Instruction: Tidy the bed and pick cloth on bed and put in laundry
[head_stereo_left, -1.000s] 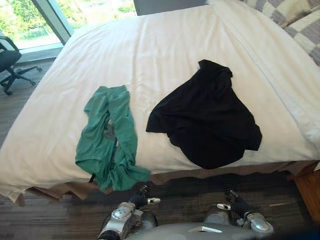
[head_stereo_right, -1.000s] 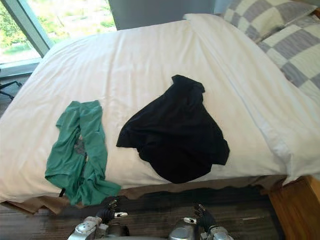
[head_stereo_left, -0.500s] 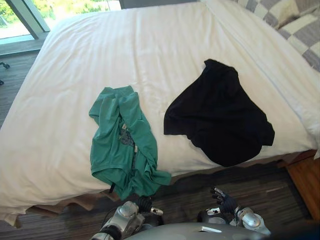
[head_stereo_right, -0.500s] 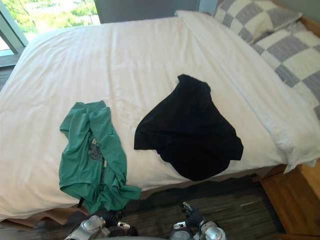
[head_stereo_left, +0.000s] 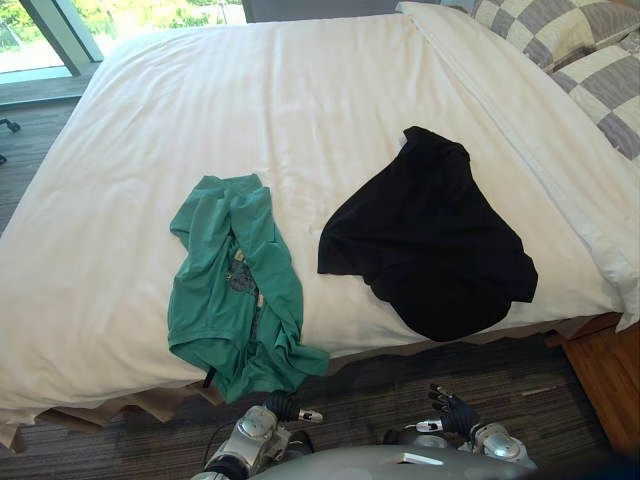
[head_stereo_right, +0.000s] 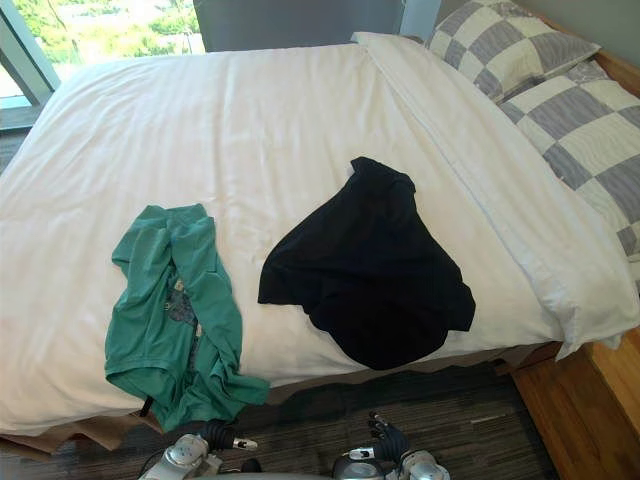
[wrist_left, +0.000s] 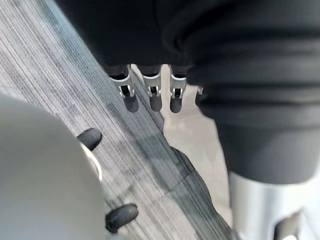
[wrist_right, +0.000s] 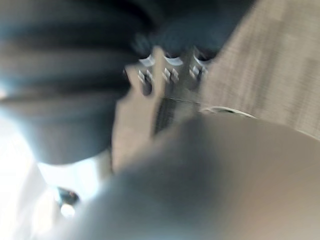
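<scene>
**Two garments on the bed, both hands empty and low**

Left eye view: A wide bed with a smooth white duvet (head_stereo_left: 300, 90) takes up most of the scene. On its near part lie two pieces of clothing, apart from each other with bare duvet between them. The crumpled green T-shirt (head_stereo_left: 235, 290) lies toward the robot's left, and its lower end hangs slightly over the near edge of the bed. The loose black cloth garment (head_stereo_left: 430, 240) lies toward the right, spread flat, its lower hem just short of that edge. Grey-and-white checked pillows (head_stereo_left: 560, 30) sit at the far right corner. Below the bed's edge, over the grey striped carpet floor (head_stereo_left: 380, 385), the left hand (head_stereo_left: 285, 410) and the right hand (head_stereo_left: 452, 412) hang low and clear of the bed, touching neither garment. The right hand's fingers are spread.

Right eye view: The same layout shows, with a bright window (head_stereo_right: 100, 20) beyond the far left corner and a strip of brown wooden flooring (head_stereo_right: 590, 410) at the right of the bed.

Left wrist view: The left hand's fingers (wrist_left: 150, 95) hang loosely extended over the carpet, with nothing in them.

Right wrist view: This view is blurred. The right hand's fingers (wrist_right: 167, 70) look extended and empty.
</scene>
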